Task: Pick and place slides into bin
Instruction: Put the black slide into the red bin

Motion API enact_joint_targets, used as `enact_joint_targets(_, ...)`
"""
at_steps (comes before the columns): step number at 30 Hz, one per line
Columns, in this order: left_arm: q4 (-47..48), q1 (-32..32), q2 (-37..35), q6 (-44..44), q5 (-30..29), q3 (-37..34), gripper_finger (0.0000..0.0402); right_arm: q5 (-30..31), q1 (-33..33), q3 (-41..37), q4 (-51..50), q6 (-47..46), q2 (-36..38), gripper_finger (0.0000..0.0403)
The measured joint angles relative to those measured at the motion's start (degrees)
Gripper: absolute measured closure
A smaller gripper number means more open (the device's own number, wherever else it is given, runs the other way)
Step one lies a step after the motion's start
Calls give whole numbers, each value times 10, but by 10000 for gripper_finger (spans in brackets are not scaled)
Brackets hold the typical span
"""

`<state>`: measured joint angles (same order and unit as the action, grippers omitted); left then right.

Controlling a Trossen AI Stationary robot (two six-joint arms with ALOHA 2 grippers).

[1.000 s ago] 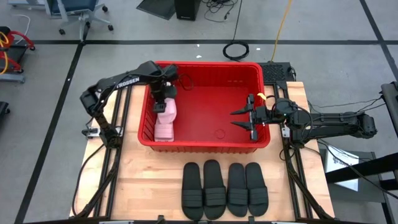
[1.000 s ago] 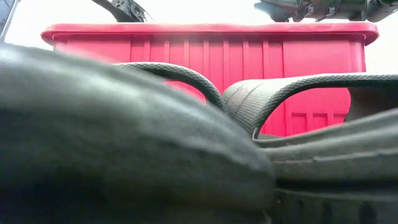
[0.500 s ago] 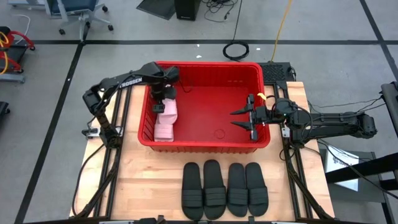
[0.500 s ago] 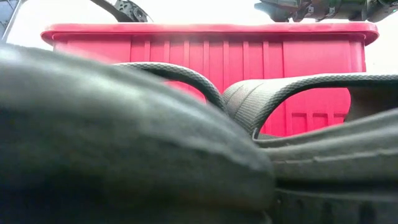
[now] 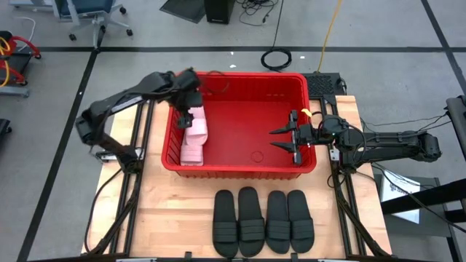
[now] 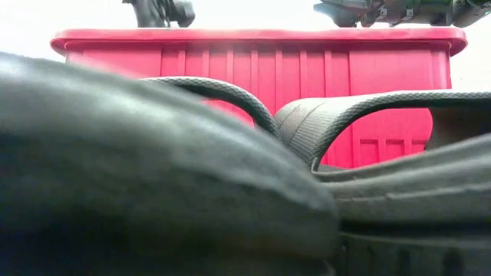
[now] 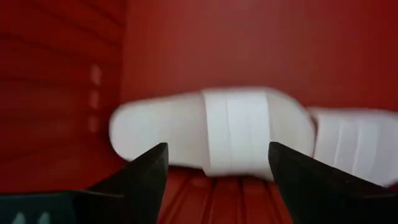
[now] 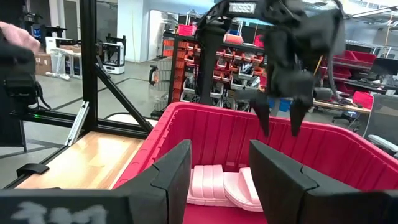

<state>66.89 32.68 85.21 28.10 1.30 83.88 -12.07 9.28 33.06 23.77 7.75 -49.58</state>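
Two pink slides (image 5: 194, 140) lie in the bin (image 5: 240, 172); your left gripper (image 5: 187, 113) hovers above them, fingers apart, empty. Next, likely reach for the four black slides (image 5: 263, 220) on the table.

Even, bright overhead light. Low view: black slides (image 6: 153, 192) close to lens, strongly out of focus. Left wrist view: blurred, pink slide (image 7: 211, 130) beyond left tool soft.
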Motion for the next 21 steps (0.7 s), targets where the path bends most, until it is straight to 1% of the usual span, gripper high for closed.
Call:
enact_joint_targets(8,-96,-55,-86,-47,1,0,143,-4,0,0,17,-24,0,252)
enact_joint_targets(13,-143,-102,-114,-88,2,0,140,-33,-7,0,32,-34,0,252)
enact_joint_targets(17,-176,-155,-125,-114,4,0,145,-49,-27,0,56,-41,0,252)
enact_joint_targets(21,-208,-222,-128,-121,37,0,148,-47,-53,0,71,-41,0,252)
